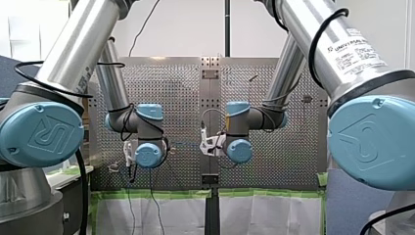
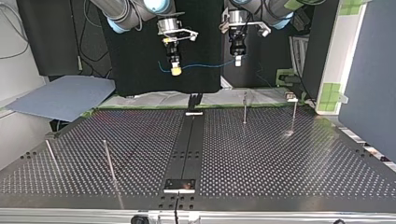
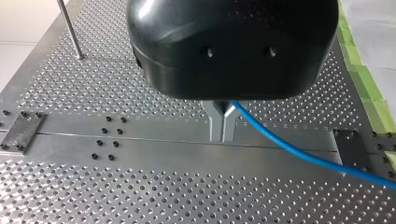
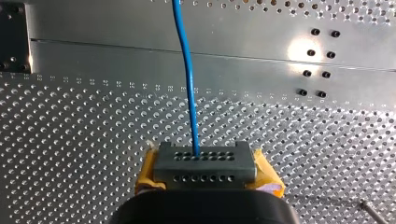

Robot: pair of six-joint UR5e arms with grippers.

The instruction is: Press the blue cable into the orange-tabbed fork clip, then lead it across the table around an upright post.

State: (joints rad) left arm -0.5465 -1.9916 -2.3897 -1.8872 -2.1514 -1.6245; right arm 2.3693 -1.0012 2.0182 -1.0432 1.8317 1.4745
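The blue cable (image 2: 205, 66) hangs in a shallow sag between my two grippers, well above the table. At the top view's right, my left gripper (image 2: 237, 59) points down. In the left wrist view its metal fingers (image 3: 217, 123) are shut on the blue cable (image 3: 299, 151), which runs off to one side. My right gripper (image 2: 175, 70), with yellow pads, is at the top view's left. In the right wrist view it (image 4: 204, 161) is shut on the cable (image 4: 187, 70), which leads straight ahead. A short cable end (image 2: 161, 67) sticks out past it. No orange-tabbed clip shows.
Thin upright posts stand on the perforated table (image 2: 280, 158): two at the far side of the top view (image 2: 244, 108) (image 2: 294, 115) and two nearer at its left (image 2: 108, 158) (image 2: 50, 156). A dark centre rail (image 2: 189, 144) runs along the table. One post (image 3: 70, 28) shows beyond my left gripper.
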